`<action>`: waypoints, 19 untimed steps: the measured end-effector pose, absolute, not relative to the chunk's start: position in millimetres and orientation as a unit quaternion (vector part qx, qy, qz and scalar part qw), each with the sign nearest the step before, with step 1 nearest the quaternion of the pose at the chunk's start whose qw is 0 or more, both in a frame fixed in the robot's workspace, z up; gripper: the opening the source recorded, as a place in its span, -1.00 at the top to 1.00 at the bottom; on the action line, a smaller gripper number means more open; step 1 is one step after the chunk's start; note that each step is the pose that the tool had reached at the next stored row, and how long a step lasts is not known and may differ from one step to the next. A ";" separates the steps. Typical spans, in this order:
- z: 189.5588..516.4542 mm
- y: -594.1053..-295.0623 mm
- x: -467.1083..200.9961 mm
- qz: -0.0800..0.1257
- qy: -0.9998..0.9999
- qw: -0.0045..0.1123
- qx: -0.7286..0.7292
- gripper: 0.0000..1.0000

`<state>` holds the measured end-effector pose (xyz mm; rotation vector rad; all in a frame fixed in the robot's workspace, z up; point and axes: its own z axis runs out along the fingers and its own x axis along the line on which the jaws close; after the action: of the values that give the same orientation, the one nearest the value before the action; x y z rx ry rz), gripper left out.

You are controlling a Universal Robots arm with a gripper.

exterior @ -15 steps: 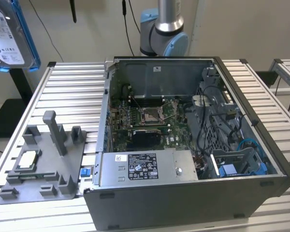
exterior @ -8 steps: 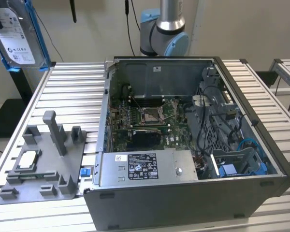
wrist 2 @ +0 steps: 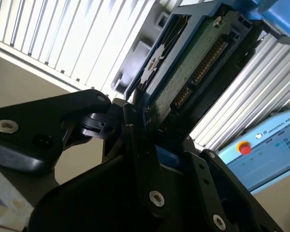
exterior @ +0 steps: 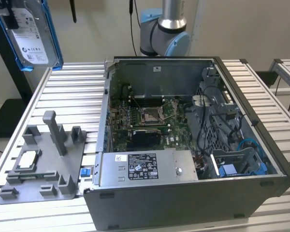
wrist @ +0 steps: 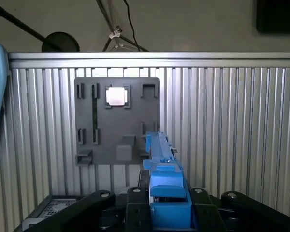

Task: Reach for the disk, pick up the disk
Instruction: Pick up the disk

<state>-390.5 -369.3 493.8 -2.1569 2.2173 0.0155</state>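
Between the closed fingers [wrist 2: 131,126] the disk [wrist 2: 193,63] is gripped by one long side, so its long axis is carried across them. At the exterior view's upper left it is held high above the table [exterior: 72,87], clear of the grey fixture plate [exterior: 43,169] and the open computer case [exterior: 183,203].

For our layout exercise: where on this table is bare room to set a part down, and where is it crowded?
Bare slats of the table lie beyond the grey tray, on the exterior view's left of the computer case, and along the case's other side. The case's inside is crowded.
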 end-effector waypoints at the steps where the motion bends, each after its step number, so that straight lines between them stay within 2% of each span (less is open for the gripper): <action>1: 493.8 -369.3 -389.2 0.005 0.717 0.024 -0.697 1.00; 13: 493.8 -369.3 -388.5 0.005 0.717 0.024 -0.697 1.00; 19: 508.4 -369.3 -387.8 0.005 0.717 0.024 -0.697 1.00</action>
<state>-387.8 -369.3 508.4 -2.1567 2.2170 0.0149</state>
